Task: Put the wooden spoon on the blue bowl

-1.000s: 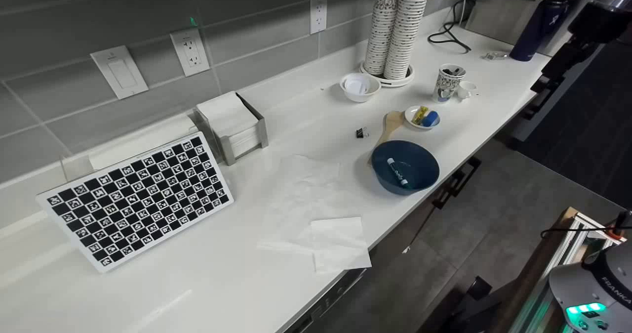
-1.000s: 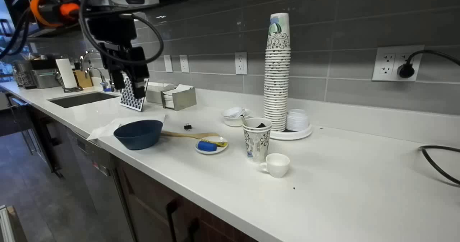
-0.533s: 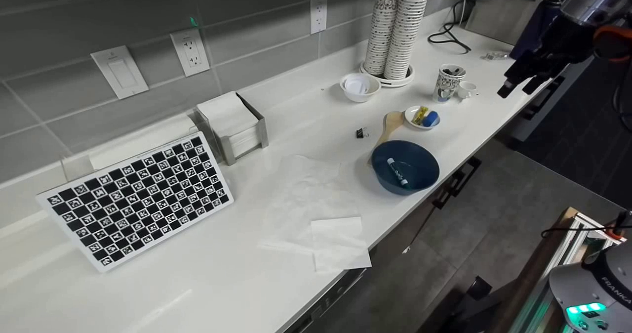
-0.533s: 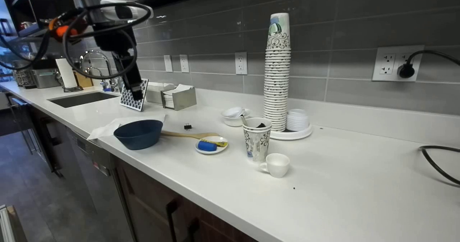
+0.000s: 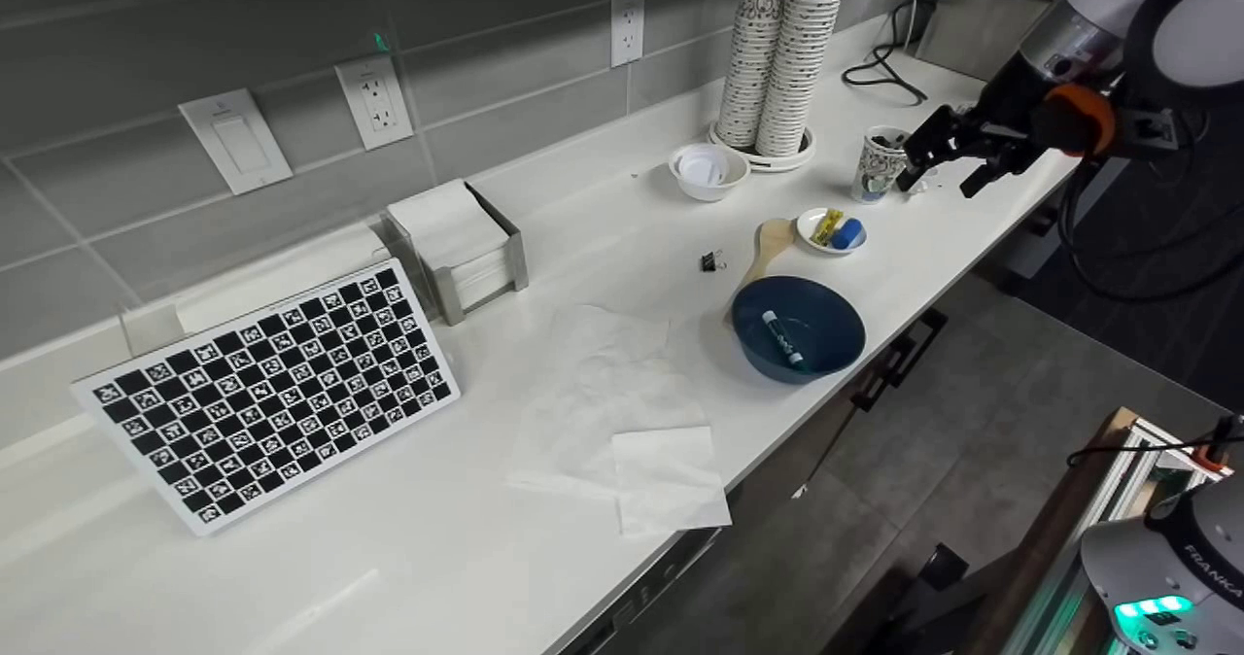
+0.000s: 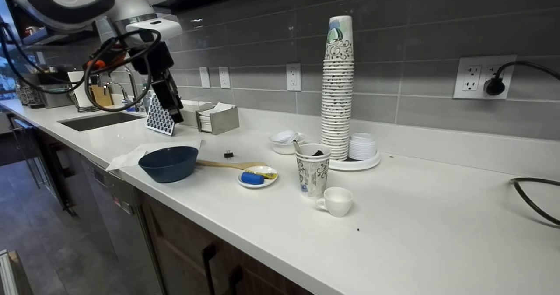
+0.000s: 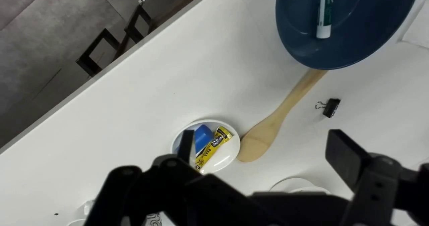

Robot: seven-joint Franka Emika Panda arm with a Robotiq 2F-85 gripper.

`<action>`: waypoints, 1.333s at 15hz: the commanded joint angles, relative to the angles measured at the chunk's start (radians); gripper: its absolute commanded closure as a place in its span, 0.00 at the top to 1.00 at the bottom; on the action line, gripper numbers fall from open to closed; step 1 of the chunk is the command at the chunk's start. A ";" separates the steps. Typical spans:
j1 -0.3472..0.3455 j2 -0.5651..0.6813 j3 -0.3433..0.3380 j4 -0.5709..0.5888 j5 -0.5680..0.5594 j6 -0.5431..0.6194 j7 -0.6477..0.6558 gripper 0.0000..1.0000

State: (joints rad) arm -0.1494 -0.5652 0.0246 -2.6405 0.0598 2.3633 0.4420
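1. Beneath it all: white counter [image 7: 140,95], front edge running approx. 8 to 2 o'clock in wrist view.
2. Gripper [image 5: 940,185] hangs above it, fingers [image 7: 343,159] well apart at approx. 9 & 3 o'clock, nothing held.
3. Blue bowl [image 7: 372,28]: approx. 1 o'clock from fingertips' midpoint.
4. Wooden spoon [image 7: 277,117]: on counter, not in bowl. Head shows btwn fingertips in wrist view, well below; long axis approx. 7 to 1 o'clock, handle end hidden by bowl there. Prob. next: turn pads to approx. 10 & 4 o'clock, i.e. square across it, then descend.
5. White dish [image 7: 223,157]: at spoon head's 9 o'clock, just beside; 9 o'clock finger could foul it on straight drop.
6. Binder clip [image 7: 331,108]: near, at handle's 3 o'clock.
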 commanded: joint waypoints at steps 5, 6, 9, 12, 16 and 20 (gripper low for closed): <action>-0.065 0.126 0.164 0.066 -0.036 -0.030 0.339 1.00; -0.067 0.153 0.189 0.081 -0.048 -0.041 0.413 1.00; -0.043 0.269 0.222 0.143 -0.064 -0.003 0.602 1.00; -0.019 0.378 0.193 0.200 -0.077 0.041 0.687 1.00; 0.032 0.322 0.147 0.150 -0.062 0.019 0.639 1.00; 0.064 0.432 0.118 0.188 -0.017 0.091 0.597 1.00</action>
State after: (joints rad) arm -0.1243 -0.2365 0.1805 -2.4922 0.0203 2.3983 1.0659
